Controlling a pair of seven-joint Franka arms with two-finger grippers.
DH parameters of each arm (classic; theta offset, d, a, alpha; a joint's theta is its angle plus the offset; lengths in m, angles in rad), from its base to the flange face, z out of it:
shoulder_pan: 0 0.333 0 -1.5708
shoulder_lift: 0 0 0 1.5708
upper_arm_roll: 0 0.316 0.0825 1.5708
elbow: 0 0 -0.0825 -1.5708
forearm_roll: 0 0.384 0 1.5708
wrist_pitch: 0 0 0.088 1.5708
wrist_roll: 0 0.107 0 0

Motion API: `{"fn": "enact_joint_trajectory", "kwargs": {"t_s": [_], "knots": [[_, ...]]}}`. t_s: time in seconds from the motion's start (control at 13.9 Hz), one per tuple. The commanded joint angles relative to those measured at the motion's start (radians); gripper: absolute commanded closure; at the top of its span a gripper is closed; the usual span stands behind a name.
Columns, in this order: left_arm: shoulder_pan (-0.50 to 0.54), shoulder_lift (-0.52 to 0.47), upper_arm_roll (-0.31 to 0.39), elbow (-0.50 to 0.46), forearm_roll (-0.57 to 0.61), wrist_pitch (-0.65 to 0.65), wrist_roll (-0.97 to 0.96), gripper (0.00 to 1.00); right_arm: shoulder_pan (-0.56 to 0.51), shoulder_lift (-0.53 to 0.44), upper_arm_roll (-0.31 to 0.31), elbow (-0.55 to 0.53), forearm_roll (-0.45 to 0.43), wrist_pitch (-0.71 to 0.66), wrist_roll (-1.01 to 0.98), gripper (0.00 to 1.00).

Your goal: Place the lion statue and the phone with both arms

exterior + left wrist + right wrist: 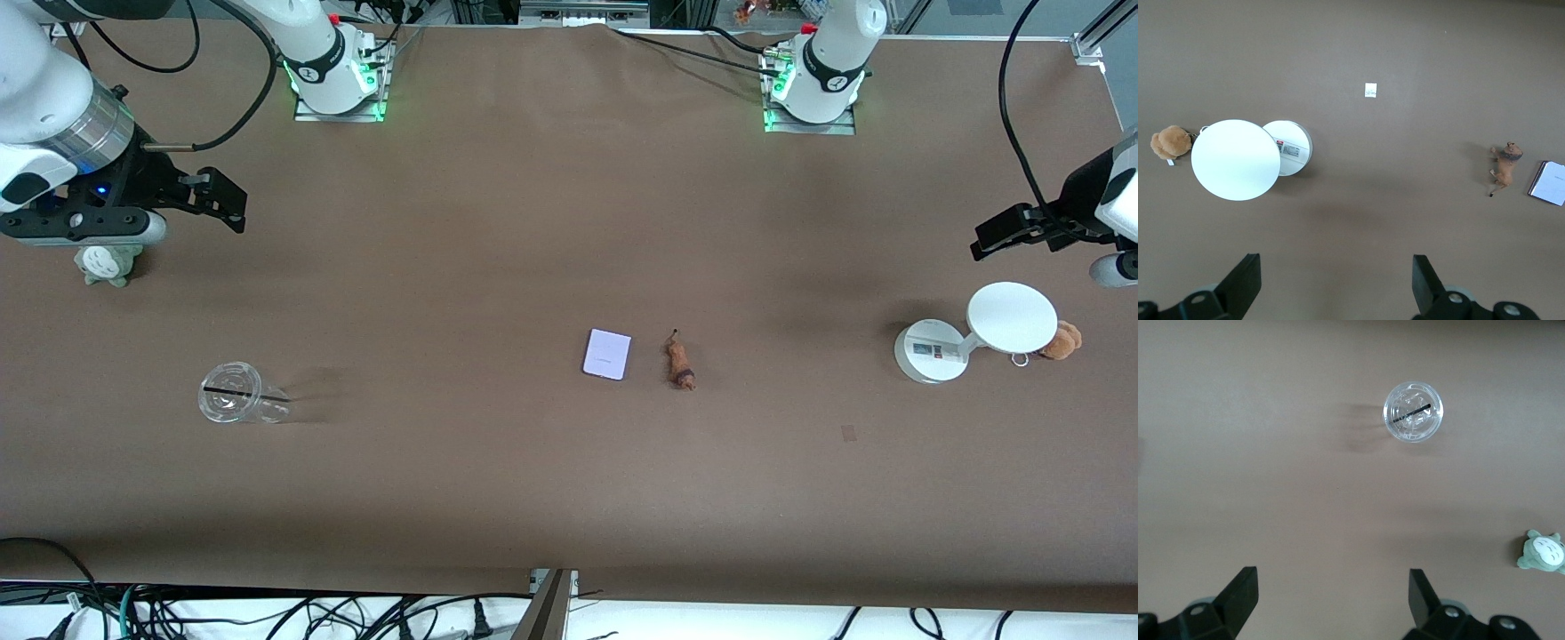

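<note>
The left gripper [1335,283] hangs with its 2 black fingers spread wide and empty, over bare table near the white round-based stand with a flat disc top [973,333]. The right gripper [1331,603] is just as wide and empty, up over bare table, with the small grey-green plush toy [107,264] off to one side at the right arm's end of the table. Taking the stand as landmark, the tiny elongated brown lion statue [681,363] lies well apart from it toward the table's middle, and the flat pale lavender-white phone [607,354] lies just beside the lion, 1 step farther from the stand. A small orange-brown plush [1061,340] sits touching or almost touching the stand's disc, and a clear plastic cup with a dark straw [233,393] lies far off toward the right arm's end. Neither thing is grasped yet, so the reach probably comes first: the left arm suits the lion, the right the phone, each descending separately to avoid crowding, with fingers closing across the phone's narrow width.
</note>
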Motion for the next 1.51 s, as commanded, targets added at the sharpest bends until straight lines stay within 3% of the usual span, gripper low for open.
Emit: {"fn": "enact_joint_trajectory", "kwargs": {"t_s": [0.0, 0.72, 1.43], "knots": [[0.003, -0.005, 0.002, 0.005, -0.010, 0.000, 0.012, 0.00, -0.001, 0.000, -0.002, 0.009, 0.019, -0.011, 0.006, 0.00], [-0.002, -0.005, 0.002, 0.007, -0.002, 0.000, 0.011, 0.00, -0.001, 0.000, -0.002, 0.009, 0.019, -0.011, 0.006, 0.00], [-0.046, 0.080, -0.020, 0.005, -0.011, 0.002, 0.018, 0.00, 0.000, 0.014, 0.001, 0.008, 0.019, 0.071, -0.009, 0.00]]}}
